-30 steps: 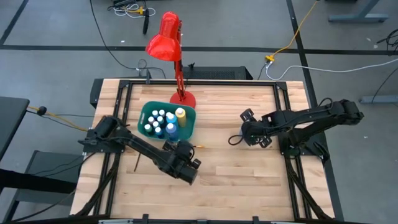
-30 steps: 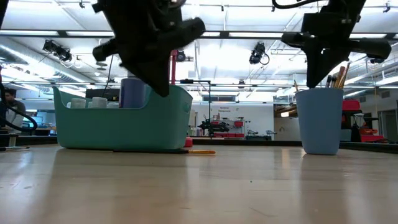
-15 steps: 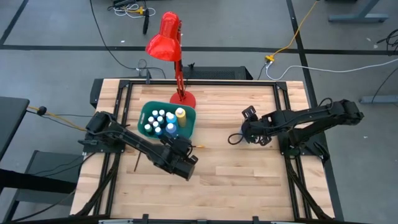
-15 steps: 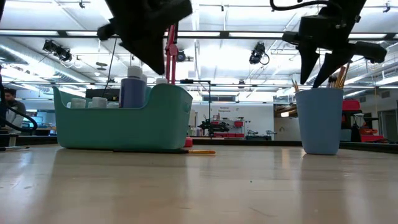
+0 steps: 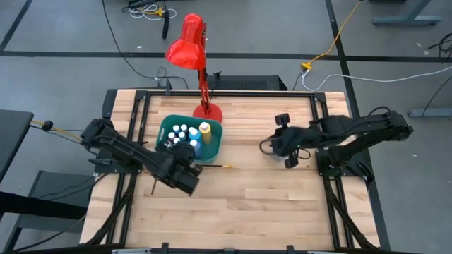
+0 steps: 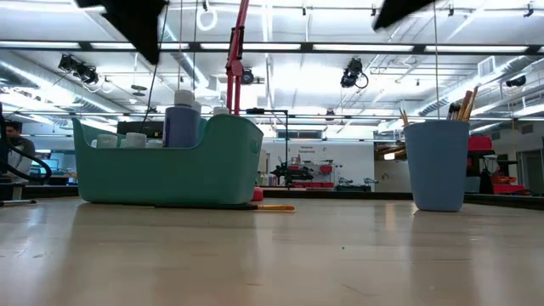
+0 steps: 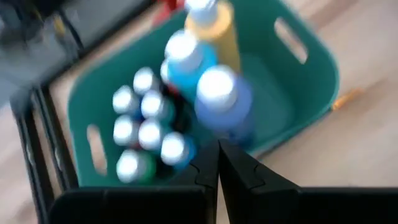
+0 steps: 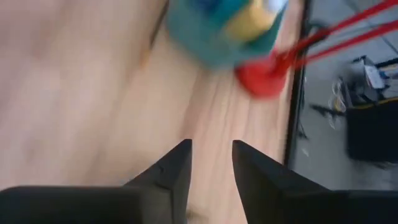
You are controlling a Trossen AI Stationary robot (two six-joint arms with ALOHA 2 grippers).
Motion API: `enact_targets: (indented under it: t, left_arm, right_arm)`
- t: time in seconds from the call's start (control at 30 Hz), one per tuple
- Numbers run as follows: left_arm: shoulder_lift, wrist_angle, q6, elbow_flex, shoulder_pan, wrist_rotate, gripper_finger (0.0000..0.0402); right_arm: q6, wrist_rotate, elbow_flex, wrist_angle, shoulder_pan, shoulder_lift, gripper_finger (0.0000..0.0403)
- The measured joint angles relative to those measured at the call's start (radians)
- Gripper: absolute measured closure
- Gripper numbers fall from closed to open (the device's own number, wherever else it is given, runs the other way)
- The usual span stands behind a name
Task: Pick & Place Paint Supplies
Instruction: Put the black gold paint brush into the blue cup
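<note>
With your left gripper [image 7: 217, 163] closed and empty beside the teal bin [image 5: 214, 147] holding the paint bottles [image 5: 181, 135], and your right gripper [image 8: 210, 163] parted, empty, you needed a downward approach to the orange brush [image 5: 215, 166].

The left arm reaches from the table's left edge toward the middle. The left gripper [image 5: 185, 176] is at its end, fingers [image 7: 239, 171] pressed together and holding nothing. The right arm extends from the right edge. The right gripper [image 8: 210, 163] is parted, nothing between its fingers [image 8: 177, 165].
</note>
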Motion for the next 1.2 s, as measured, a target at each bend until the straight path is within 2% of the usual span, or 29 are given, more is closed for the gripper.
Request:
enact_targets:
  t: [0.1,0.3,0.4,0.53,0.7,0.87,1.0,1.2]
  left_arm:
    - [-0.037,-0.087,-0.076,-0.002,-0.006,0.090,0.0384]
    - [-0.100,-0.076,-0.117,-0.124,-0.006,0.198,0.0384]
    - [-0.120,-0.060,-0.194,-0.229,-0.009,0.266,0.0384]
    - [-0.161,0.055,-0.216,-0.376,-0.020,0.357,0.0384]
    - [-0.222,0.236,-0.208,-0.494,-0.022,0.357,0.0384]
    - [-0.257,0.221,-0.234,-0.505,-0.023,0.290,0.0384]
    - [-0.271,0.239,-0.247,-0.505,-0.024,0.239,0.0384]
    - [-0.265,0.245,-0.250,-0.507,-0.025,0.236,0.0384]
  right_arm:
    - [0.039,-0.073,0.014,0.153,-0.001,-0.004,0.0282]
    - [0.092,-0.273,-0.099,0.550,0.000,0.007,0.0282]
    - [0.142,-0.293,-0.202,0.772,0.000,0.020,0.0282]
    - [0.088,-0.294,-0.346,0.990,-0.005,0.070,0.0282]
    - [0.117,-0.300,-0.419,1.180,-0.015,0.179,0.0282]
    - [0.211,-0.297,-0.406,1.220,-0.036,0.311,0.0282]
    - [0.347,-0.297,-0.396,1.273,-0.047,0.405,0.0282]
    - [0.399,-0.254,-0.396,1.325,-0.046,0.531,0.0282]
